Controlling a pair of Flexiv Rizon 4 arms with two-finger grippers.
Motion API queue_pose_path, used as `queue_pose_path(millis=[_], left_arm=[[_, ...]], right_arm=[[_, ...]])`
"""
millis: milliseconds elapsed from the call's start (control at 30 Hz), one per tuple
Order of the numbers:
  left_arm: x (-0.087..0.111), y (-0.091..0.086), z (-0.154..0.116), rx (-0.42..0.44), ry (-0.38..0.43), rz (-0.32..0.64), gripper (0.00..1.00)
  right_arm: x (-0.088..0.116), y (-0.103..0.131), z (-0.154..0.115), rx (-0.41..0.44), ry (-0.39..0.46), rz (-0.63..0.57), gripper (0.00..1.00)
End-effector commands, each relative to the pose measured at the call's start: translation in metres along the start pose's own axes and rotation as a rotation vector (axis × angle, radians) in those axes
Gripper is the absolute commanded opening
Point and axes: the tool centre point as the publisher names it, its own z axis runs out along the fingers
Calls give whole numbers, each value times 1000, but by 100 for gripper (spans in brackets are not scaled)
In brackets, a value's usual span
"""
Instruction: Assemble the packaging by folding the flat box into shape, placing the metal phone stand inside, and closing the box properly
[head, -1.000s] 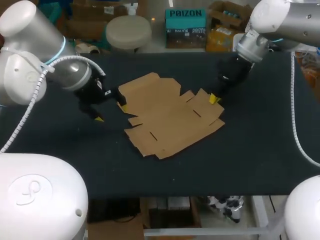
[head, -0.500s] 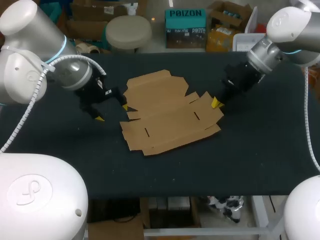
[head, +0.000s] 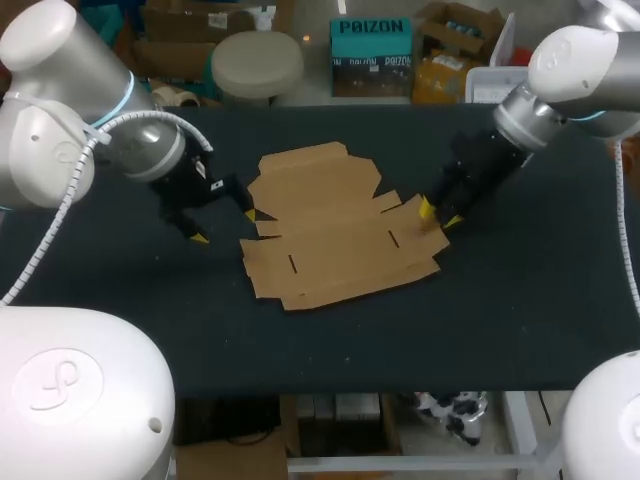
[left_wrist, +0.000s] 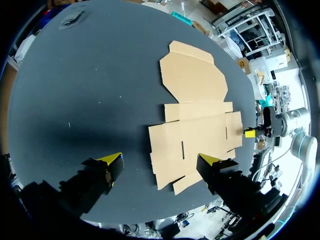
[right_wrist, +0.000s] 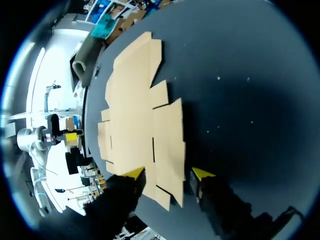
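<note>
Flat box (head: 335, 228) lies unfolded mid-table (head: 520, 300); left gripper (head: 225, 226) spread wide, empty, just beside its left edge; right gripper (head: 438, 215) parted, empty, over its right flap.

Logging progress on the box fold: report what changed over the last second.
The right tool turned and slid a little nearer, staying at the right flap of the flat box, which swung slightly clockwise in the head view. The right tool opened from closed. The left tool kept its place, open, beside the box's left edge.
</note>
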Motion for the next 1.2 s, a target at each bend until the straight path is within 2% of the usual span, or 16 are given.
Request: queue_pose_path(millis=[33,133,200,300,333,367,433,667,733,833,867,900,1000,1200], left_arm=[[2,0,1,-1,-8,2,100],[2,0,1,-2,-10,1,100],[2,0,1,-1,-12,1,100],[2,0,1,0,-16,-3,100],[3,1,1,1,-17,-5,100],[3,1,1,1,-19,-6,100],[3,1,1,2,-20,-9,100],[3,1,1,3,-27,-16,100],[3,1,0,4,-28,-17,100],[4,1,0,5,-29,-18,100],[4,1,0,5,-30,-19,100],[4,1,0,4,-30,-20,100],[4,1,1,3,-31,-22,100],[4,2,2,3,-30,-18,100]], right_arm=[[-2,11,-6,53,0,-19,97],[-5,18,-6,90,-12,-39,96],[-6,22,-4,116,-1,-54,88],[-8,27,2,152,12,-61,65],[-9,29,4,162,9,-62,54],[-9,30,7,176,17,-68,49],[-9,33,10,183,17,-67,45],[-7,35,21,243,31,-90,44],[-7,36,22,247,32,-91,39],[-7,35,22,258,37,-94,24],[-7,34,22,259,38,-95,16],[-7,33,22,263,37,-94,0],[-8,30,22,269,44,-95,0],[-8,18,20,206,97,-55,0]])
